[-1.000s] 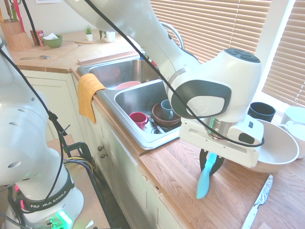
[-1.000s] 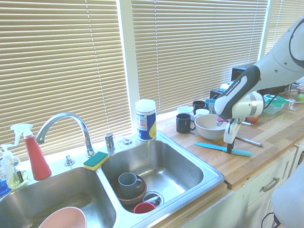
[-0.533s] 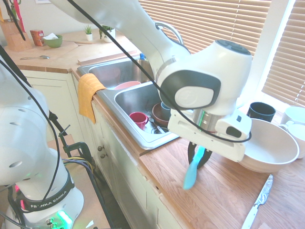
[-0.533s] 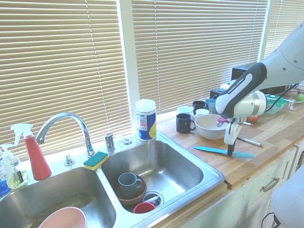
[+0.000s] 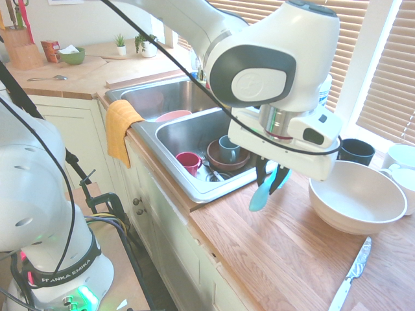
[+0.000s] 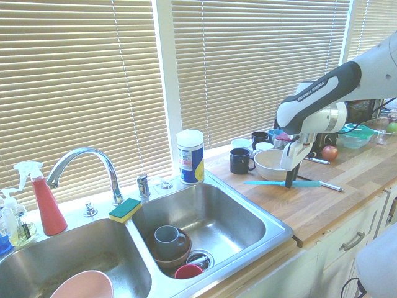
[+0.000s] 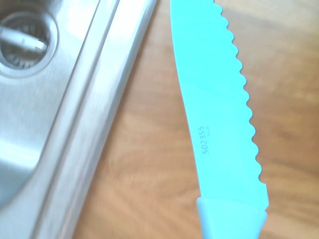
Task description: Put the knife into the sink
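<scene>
The knife (image 6: pixel 282 183) is held level in the air above the wooden surface (image 5: pixel 285 253), just short of the sink (image 6: pixel 282 231) rim, blade pointing toward the window. The hand (image 5: pixel 270 183) is clamped on it near the handle end, its fingers shut around it. In the wrist view the serrated blade (image 7: pixel 214 104) lies beside the steel rim (image 7: pixel 94 124). This looks like the carry step: the grasp is made, the knife not yet over the basin. Next it needs moving across the rim, clear of the cups (image 5: pixel 227 148) inside, then letting go
</scene>
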Motion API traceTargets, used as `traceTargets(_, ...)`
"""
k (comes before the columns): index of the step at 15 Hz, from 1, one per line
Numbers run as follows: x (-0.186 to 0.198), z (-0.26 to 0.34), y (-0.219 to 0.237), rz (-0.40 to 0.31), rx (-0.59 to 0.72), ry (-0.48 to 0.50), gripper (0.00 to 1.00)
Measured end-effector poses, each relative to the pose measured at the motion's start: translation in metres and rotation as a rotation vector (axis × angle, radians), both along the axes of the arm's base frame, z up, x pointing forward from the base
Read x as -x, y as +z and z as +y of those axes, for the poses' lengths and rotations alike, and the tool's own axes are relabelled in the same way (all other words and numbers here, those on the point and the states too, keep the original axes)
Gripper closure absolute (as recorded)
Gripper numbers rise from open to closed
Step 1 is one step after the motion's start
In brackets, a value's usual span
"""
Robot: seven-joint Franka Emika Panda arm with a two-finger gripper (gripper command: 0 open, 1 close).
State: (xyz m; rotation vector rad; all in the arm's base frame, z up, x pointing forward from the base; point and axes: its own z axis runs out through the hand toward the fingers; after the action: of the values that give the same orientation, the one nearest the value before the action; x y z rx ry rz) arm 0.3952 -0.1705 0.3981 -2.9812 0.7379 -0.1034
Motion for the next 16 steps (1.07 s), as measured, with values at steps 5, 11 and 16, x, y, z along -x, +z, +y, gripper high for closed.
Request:
traceTargets(5,-0.031,0.066,0.035,-0.072,0.045,-0.105,1.00)
traceTargets(11,-0.054,0.194,0.024,-0.101,0.035,-0.229,1.00)
traceTargets(16,-0.070,0.275,-0.027,-0.148,0.018,-0.349,1.00)
